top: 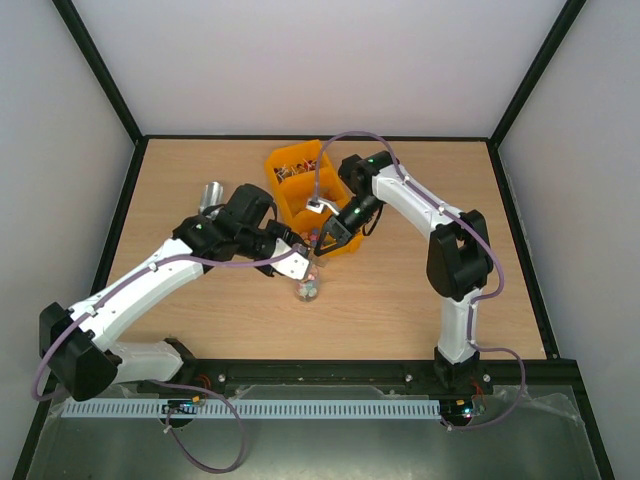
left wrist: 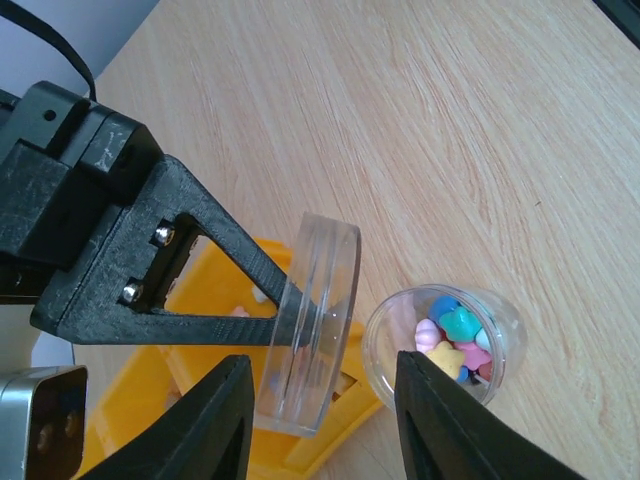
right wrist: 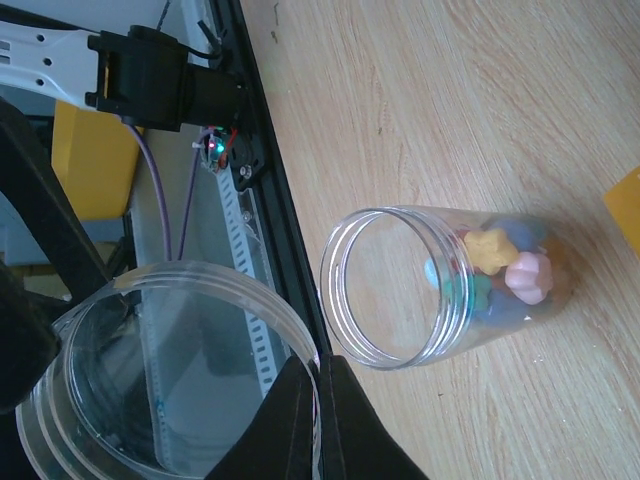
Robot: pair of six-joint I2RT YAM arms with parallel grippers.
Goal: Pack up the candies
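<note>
A clear jar [top: 307,289] stands open on the table, partly filled with pink, blue, green and yellow candies [left wrist: 455,330]; it shows in the right wrist view [right wrist: 440,285] too. My right gripper [top: 326,240] is shut on the rim of the clear lid [right wrist: 150,380] and holds it on edge, above and beside the jar. My left gripper [left wrist: 322,362] is open, with the lid [left wrist: 320,310] hanging between its fingers and the jar [left wrist: 445,340] just past the right finger. More candies [top: 290,170] lie in the yellow bin [top: 335,195].
A silver metal cup is left of the yellow bin. The bin [left wrist: 210,300] sits close behind the lid and jar. The black frame rail [right wrist: 255,150] runs along the table's near edge.
</note>
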